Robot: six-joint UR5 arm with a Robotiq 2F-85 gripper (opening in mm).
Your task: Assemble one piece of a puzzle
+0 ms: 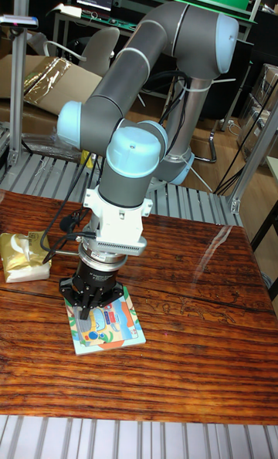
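A small square puzzle board (112, 328) with a colourful cartoon picture lies on the wooden table (185, 335), left of centre. My gripper (90, 307) hangs straight down over the board's upper left part, fingertips at or just above its surface. The black fingers (99, 302) converge toward a point, and a loose puzzle piece between them cannot be made out. The gripper body hides the board's top left corner.
A yellow-and-white packet (25, 255) lies near the table's left edge, beside a black cable (63, 227). Metal slats run along the table's back and front. A chair, cardboard boxes and a green bench stand behind.
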